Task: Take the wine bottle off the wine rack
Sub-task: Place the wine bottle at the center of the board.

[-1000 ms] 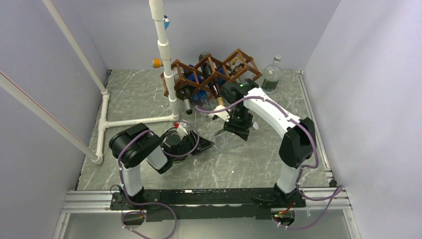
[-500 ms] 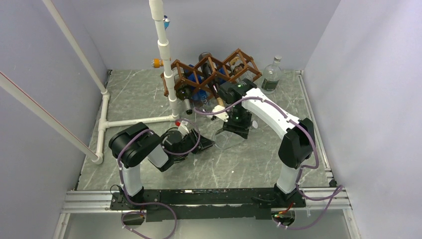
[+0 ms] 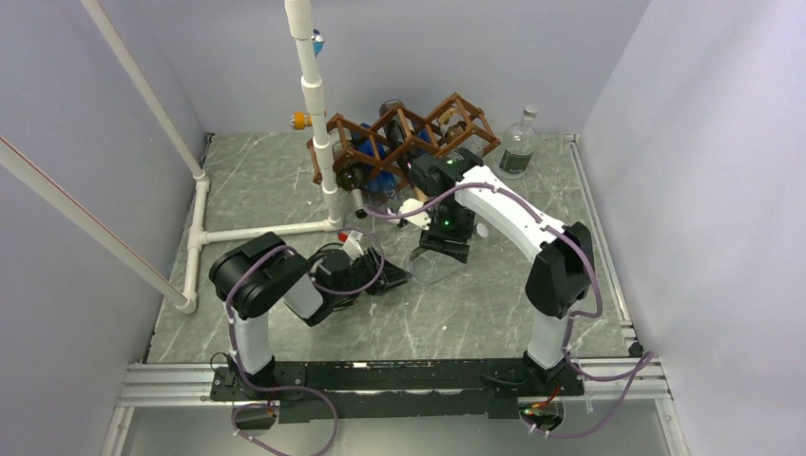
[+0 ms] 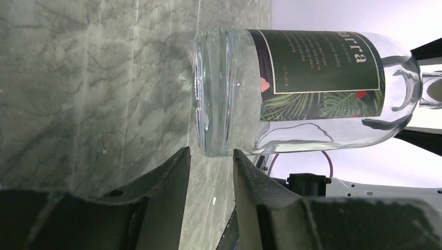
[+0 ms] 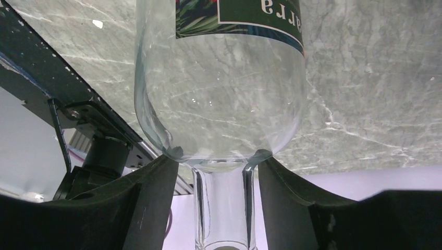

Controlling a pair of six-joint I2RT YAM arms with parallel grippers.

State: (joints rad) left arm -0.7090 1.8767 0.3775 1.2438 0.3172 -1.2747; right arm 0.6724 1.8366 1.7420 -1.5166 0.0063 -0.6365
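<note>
A clear wine bottle point(image 3: 425, 269) with a green label stands upright on the marble table, in front of the wine rack point(image 3: 409, 128). My right gripper point(image 3: 445, 242) hangs over it. In the right wrist view the bottle's neck point(image 5: 221, 203) runs between the fingers, and the right gripper point(image 5: 216, 158) is open, with a gap on each side of the neck. My left gripper point(image 3: 394, 277) lies low on the table to the bottle's left. In the left wrist view the bottle point(image 4: 312, 78) has its base just past my left gripper point(image 4: 211, 151), whose jaws stand narrowly open on nothing.
Dark bottles point(image 3: 356, 180) lie in the rack's cells. A white PVC pipe frame point(image 3: 318, 104) rises just left of the rack and runs along the table's left side. Another clear bottle point(image 3: 518, 142) stands at the back right corner. Walls enclose the table.
The right arm has shifted slightly left above the bottle and its jaws have widened off the neck. The left arm has barely moved.
</note>
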